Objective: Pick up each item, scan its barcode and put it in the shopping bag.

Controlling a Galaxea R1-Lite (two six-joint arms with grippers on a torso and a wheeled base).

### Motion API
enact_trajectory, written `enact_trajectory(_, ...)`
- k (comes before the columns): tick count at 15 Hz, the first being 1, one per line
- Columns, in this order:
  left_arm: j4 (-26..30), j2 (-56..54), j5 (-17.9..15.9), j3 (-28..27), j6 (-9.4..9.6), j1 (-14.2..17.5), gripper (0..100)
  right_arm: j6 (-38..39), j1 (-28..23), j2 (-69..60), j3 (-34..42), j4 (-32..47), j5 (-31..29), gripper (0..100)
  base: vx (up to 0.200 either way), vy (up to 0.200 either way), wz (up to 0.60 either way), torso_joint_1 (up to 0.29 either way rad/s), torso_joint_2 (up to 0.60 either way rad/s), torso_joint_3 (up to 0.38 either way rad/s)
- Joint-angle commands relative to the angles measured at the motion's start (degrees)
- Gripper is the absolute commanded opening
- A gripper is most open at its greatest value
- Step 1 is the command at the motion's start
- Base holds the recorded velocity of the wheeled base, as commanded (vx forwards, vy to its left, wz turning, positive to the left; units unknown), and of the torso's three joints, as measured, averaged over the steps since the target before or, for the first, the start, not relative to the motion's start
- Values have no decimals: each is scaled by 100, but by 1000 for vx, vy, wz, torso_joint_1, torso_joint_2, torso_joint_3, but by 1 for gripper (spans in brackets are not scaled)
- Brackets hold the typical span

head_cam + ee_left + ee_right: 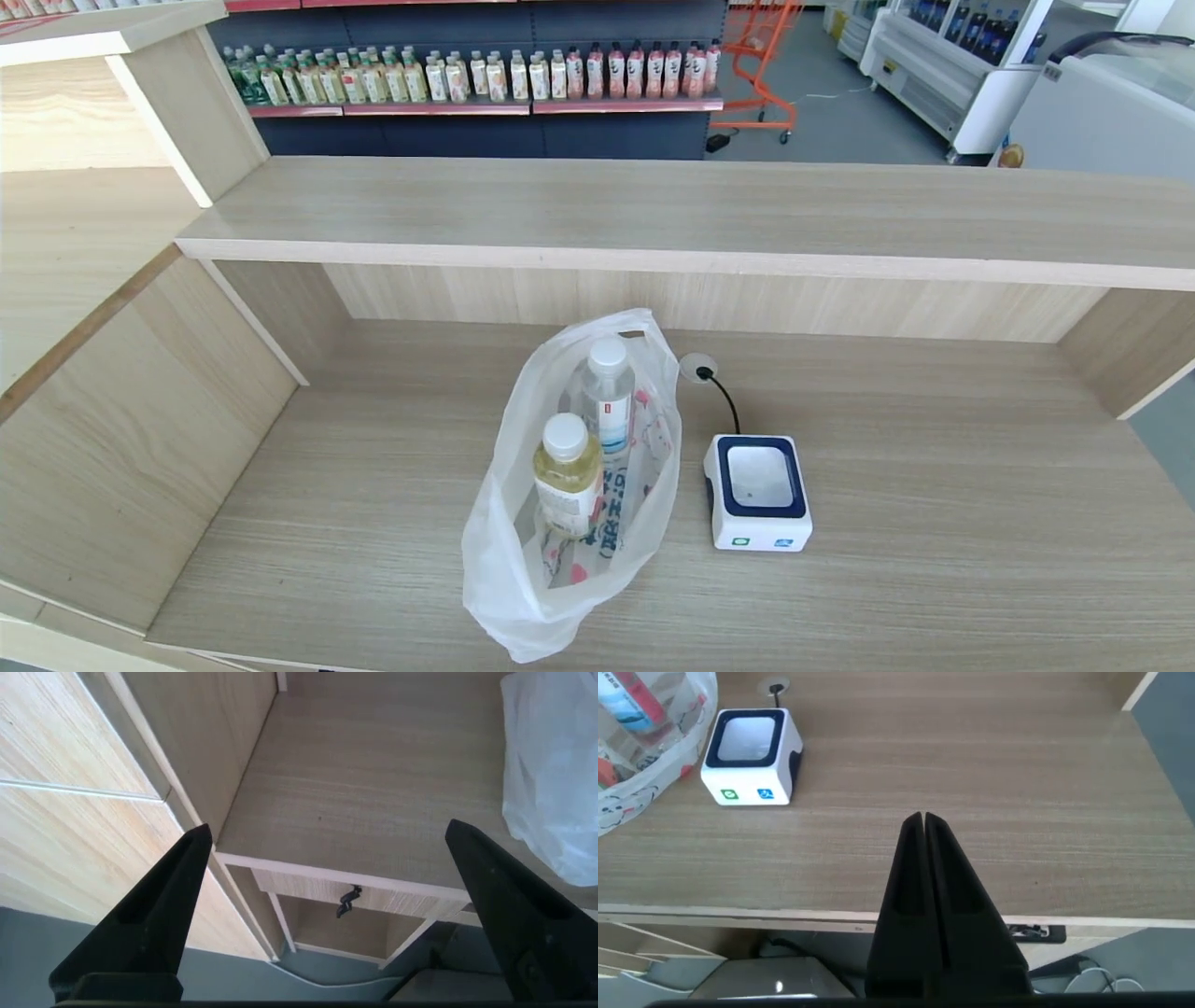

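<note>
Left claw (329,829): two matte black fingers (140,924), each a flat wedge, broad at the base and narrowing to a blunt tip. Inner edges run straight and outer edges slant. The finish is uniform black, with a faint grey sheen low on the one nearer the bag. A thin black crossbar (280,1001) links the two bases.

Right claw (922,818): same black, same wedge profile. Its fingers (901,915) meet along a thin pale seam down the middle, so they read as one tall triangle with a tiny notch at the tip. The base flares into a squarer black block (948,985). Screws or markings: can't tell.
</note>
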Motion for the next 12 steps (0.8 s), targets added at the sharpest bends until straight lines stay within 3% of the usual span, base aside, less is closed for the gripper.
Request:
enact_trajectory(1,0,-2,3,0,-1,2,100,-2,4,21,0,-2,1,0,0,0,0,0,0,0)
enact_trajectory(12,0,-2,3,0,-1,2,100,7,4,21,0,-2,1,0,0,0,0,0,0,0)
